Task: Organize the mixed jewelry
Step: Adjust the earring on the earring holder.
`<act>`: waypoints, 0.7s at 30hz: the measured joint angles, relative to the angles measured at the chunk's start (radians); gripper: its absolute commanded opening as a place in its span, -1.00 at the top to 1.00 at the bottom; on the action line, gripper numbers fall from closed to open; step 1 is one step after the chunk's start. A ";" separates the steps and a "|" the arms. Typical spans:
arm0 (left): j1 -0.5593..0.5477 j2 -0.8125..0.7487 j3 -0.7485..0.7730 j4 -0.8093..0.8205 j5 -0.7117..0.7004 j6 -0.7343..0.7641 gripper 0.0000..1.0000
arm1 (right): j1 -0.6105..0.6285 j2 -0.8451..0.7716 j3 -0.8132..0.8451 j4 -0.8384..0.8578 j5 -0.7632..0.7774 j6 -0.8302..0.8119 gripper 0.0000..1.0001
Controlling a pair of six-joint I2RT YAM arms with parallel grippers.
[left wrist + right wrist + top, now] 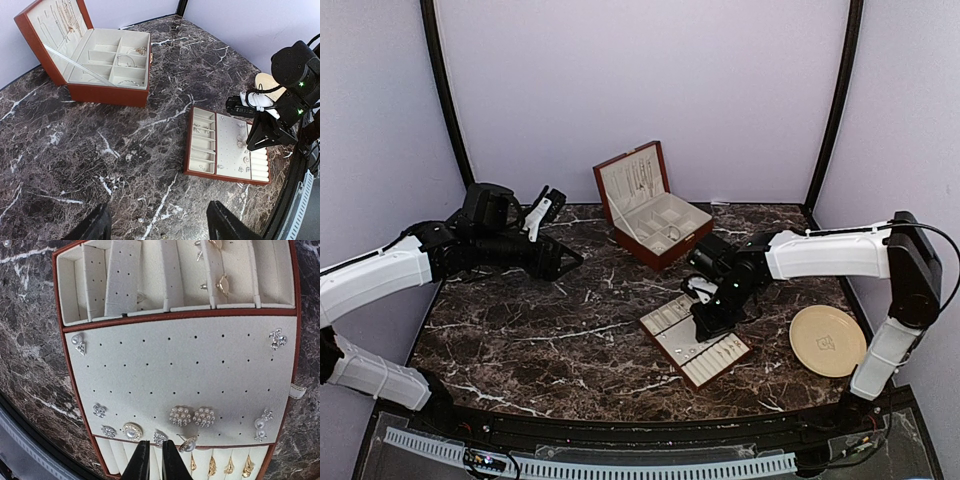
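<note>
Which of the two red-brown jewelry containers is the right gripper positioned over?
The flat, lidless earring tray near the plate; the right gripper points straight down at it. The other, the hinged box, stands farther back with its lid up.

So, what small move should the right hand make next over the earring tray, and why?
Probably open a little and shift sideways onto the loose stud. The right hand hovers nearly closed over the tray, and nothing shows between its fingers. That stud lies tilted across the pinhole panel's edge, right beside the fingertips, whereas the cluster stud nearby sits flat on the panel.
</note>
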 measured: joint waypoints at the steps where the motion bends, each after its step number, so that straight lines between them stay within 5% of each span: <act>1: 0.000 0.000 0.000 0.000 0.000 0.000 -0.35 | 0.000 0.000 0.000 0.000 0.003 0.006 0.60; 11: 0.000 0.000 0.000 0.000 0.000 0.000 -0.35 | -0.016 -0.093 -0.041 0.037 0.039 0.057 0.26; 21: 0.000 0.000 -0.004 0.000 0.000 0.000 -0.35 | -0.028 -0.099 -0.114 0.089 -0.002 0.085 0.21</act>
